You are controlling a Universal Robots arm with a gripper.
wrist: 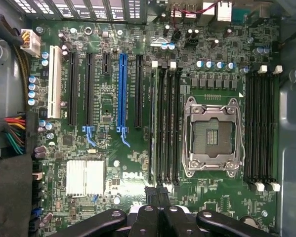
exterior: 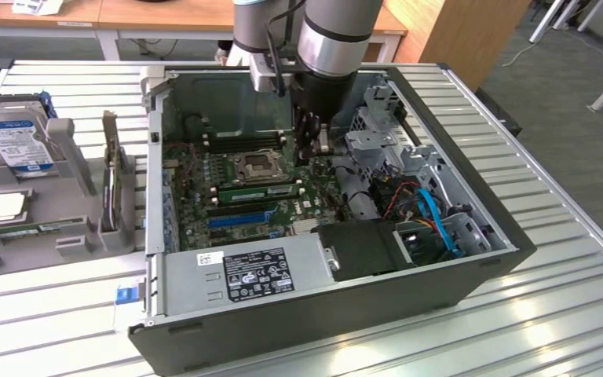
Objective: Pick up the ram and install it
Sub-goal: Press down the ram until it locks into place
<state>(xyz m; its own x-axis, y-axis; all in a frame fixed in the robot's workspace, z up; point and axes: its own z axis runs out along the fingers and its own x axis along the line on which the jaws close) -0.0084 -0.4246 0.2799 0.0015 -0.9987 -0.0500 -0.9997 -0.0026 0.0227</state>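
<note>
Stage: pick-up not yet begun, by the look of it. Gripper [wrist: 156,196], jaws closed together and empty, hangs above the motherboard [wrist: 138,158] inside the open case [exterior: 312,334]. Its tips sit over one end of the memory slots [wrist: 166,123] beside the vacant processor socket [wrist: 210,136]. Ram [exterior: 27,229], apparently the slim green stick with a white label, stands on its long edge in a slot of the grey tray [exterior: 76,245] at the exterior view's left, outside the case and well apart from the gripper. Same tray: hard drive [exterior: 13,143] upright at the rear, processor chip [exterior: 4,206] lying between drive and ram. The green strip along those slots is a seated stick. Grasping so thin a stick calls for opened jaws set squarely across its long faces; seating it calls for alignment with a slot.
</note>
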